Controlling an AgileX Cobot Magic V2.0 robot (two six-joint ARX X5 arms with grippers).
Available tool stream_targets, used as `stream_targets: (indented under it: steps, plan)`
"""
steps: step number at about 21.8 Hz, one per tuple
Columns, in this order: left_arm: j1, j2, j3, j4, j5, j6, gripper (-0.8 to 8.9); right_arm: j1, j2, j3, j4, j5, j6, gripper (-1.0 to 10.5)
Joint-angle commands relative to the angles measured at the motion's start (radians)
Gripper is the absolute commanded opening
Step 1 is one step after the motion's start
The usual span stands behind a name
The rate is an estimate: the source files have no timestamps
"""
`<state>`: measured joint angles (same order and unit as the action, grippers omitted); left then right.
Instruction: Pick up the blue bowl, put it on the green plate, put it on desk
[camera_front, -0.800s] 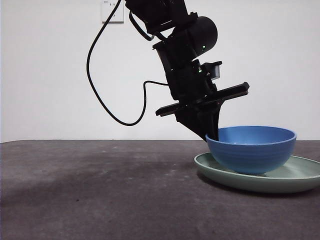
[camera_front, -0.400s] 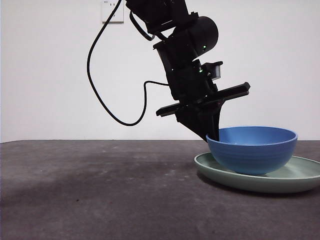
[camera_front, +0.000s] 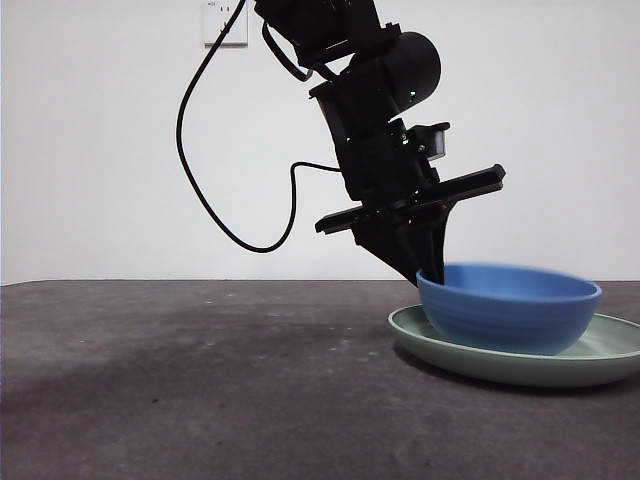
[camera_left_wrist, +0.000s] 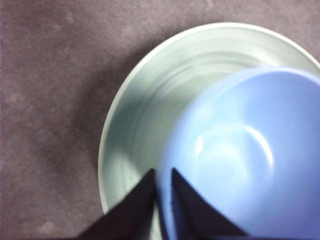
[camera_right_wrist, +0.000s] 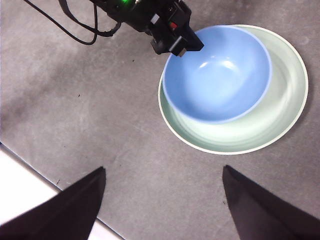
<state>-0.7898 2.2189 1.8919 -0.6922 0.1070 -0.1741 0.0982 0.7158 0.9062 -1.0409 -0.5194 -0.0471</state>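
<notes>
The blue bowl (camera_front: 510, 312) sits in the green plate (camera_front: 440, 352) at the right of the desk (camera_front: 200, 390). My left gripper (camera_front: 428, 272) reaches down from above and is just opening at the bowl's near-left rim, one jaw inside and one outside. In the left wrist view the two jaws straddle the rim of the blue bowl (camera_left_wrist: 240, 150) over the green plate (camera_left_wrist: 130, 130). The right wrist view looks down from high up on the blue bowl (camera_right_wrist: 220, 75), the green plate (camera_right_wrist: 280, 120) and the left gripper (camera_right_wrist: 181, 46). My right gripper (camera_right_wrist: 162, 200) hangs open and holds nothing.
A black cable (camera_front: 215, 200) loops down from the left arm over the desk. A white wall with a socket (camera_front: 226, 22) stands behind. A pale edge of the desk (camera_right_wrist: 20, 185) shows in the right wrist view.
The left gripper and the bowl have shifted a little to the right, and the bowl sits slightly lower in the plate. The bowl looks blurred now.
</notes>
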Motion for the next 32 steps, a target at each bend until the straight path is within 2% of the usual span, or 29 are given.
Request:
stream_targets:
  steps: [1,4,7,11,16,25,28,32]
  plan:
    - [-0.015,0.032,0.034,0.005,0.001,0.005,1.03,0.003,0.006,0.018,0.006,0.002,0.01,3.7]
    - [-0.018,0.032,0.034,0.005,0.001,0.005,1.25,0.003,0.006,0.018,0.006,0.003,0.01,3.7]
    - [-0.014,0.023,0.034,-0.009,0.001,0.004,2.25,0.003,0.006,0.018,0.006,0.003,0.01,3.7]
    - [0.001,-0.051,0.034,-0.023,0.001,0.005,2.27,0.003,0.006,0.018,0.007,0.003,0.01,3.7]
    - [0.027,-0.233,0.034,-0.071,0.001,0.01,2.27,0.003,0.006,0.018,0.008,0.004,0.01,3.7]
    - [0.097,-0.583,0.011,-0.236,0.002,0.098,2.27,0.003,0.006,0.018,0.009,0.004,0.01,3.7]
    - [0.117,-0.697,-0.099,-0.221,0.002,0.107,2.27,0.003,0.006,0.018,0.009,0.004,0.01,3.7]
    - [0.123,-0.904,-0.397,-0.107,0.026,0.113,2.27,0.003,0.006,0.018,0.008,0.004,0.01,3.7]
